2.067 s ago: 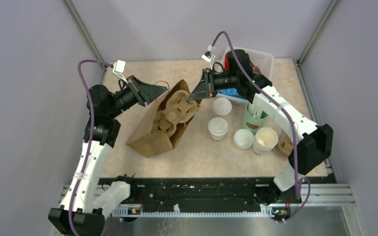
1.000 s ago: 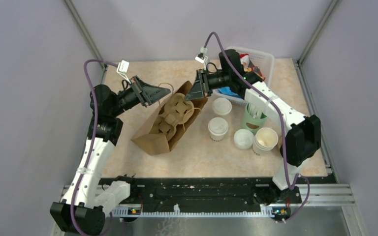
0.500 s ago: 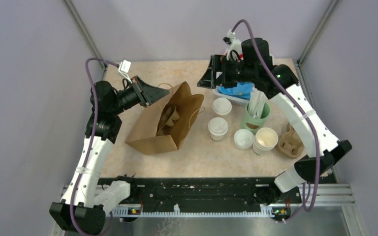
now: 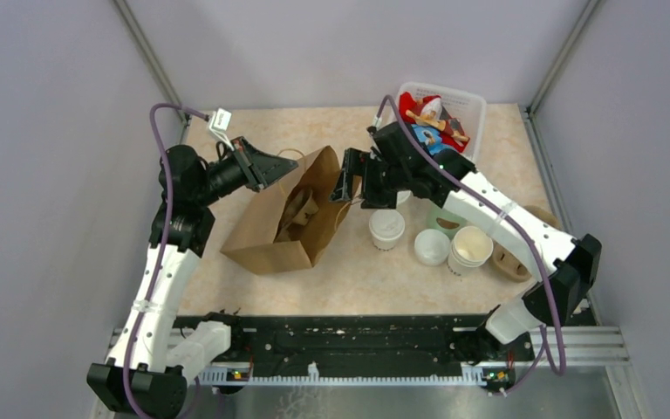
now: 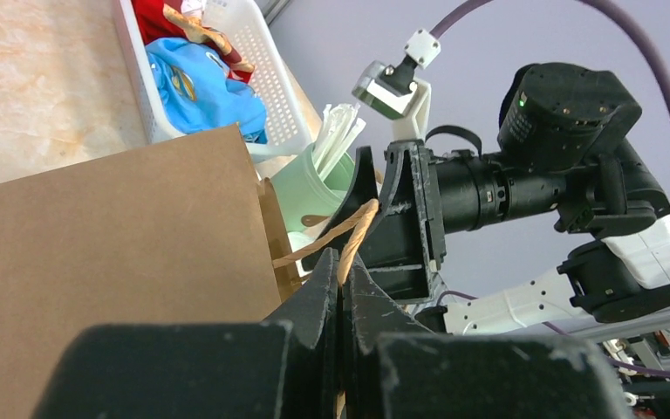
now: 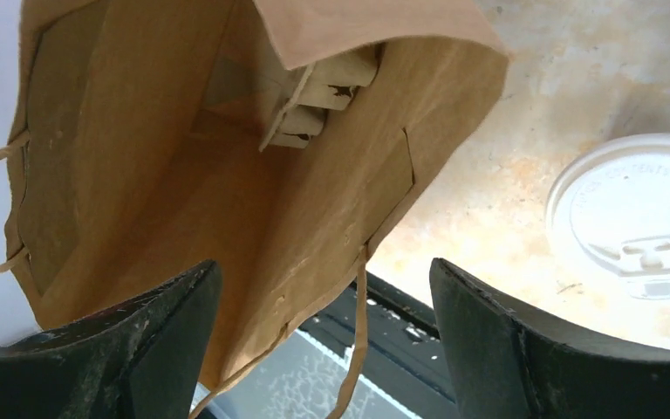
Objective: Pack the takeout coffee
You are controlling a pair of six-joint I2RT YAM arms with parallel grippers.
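Observation:
The takeout coffee, a white lidded cup, stands on the table right of the brown paper bag; its lid shows in the right wrist view. The bag lies open towards the right with a cardboard cup carrier inside. My left gripper is shut on the bag's twine handle and holds it up. My right gripper hangs open at the bag's mouth. The bag's other handle dangles loose between its fingers.
A white basket with red and blue packets sits at the back right. Right of the coffee are a loose lid, a stack of cups, a green holder and another carrier. My right arm hides whatever is behind it.
My right gripper let go of the carrier, which dropped into the bag. It opened, swung up over the basket, then came back down to the bag's mouth. The left gripper kept its hold.

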